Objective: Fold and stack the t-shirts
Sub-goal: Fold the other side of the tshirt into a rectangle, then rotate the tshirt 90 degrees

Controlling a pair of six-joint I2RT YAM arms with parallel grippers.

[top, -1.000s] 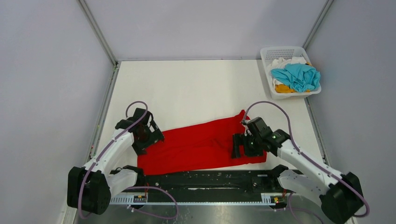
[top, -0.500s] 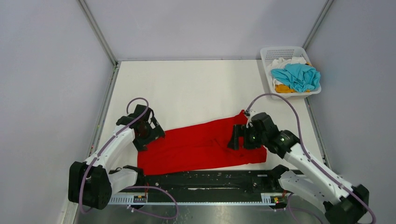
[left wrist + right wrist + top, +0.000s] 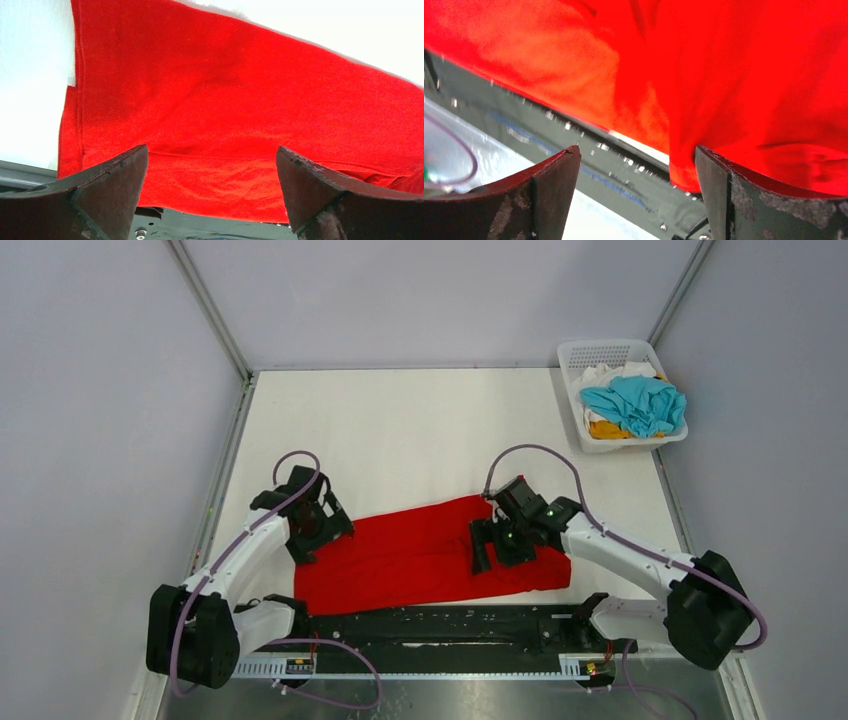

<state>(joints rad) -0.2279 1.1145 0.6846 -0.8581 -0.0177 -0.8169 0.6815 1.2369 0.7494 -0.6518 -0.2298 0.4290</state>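
Note:
The bright red t-shirt (image 3: 410,555) lies spread in a long strip at the near edge of the table. It fills the left wrist view (image 3: 240,100) and the top of the right wrist view (image 3: 724,60). My left gripper (image 3: 320,536) is open and empty over the shirt's left end, its jaws wide apart (image 3: 212,165). My right gripper (image 3: 482,548) is open over the shirt's right part; in its wrist view (image 3: 636,165) a fold of red cloth sits by the right finger, not clamped. The turquoise-blue shirt (image 3: 635,403), the white shirt (image 3: 610,372) and the orange-yellow shirt (image 3: 605,429) lie in the basket.
A white perforated basket (image 3: 600,345) stands at the back right corner. A black mounting rail (image 3: 450,625) runs along the near edge just below the red shirt. Grey walls close the table on three sides.
My right arm has moved a little to the left over the red shirt's right part. The shirt's far right corner lies as before. The left arm has hardly moved.

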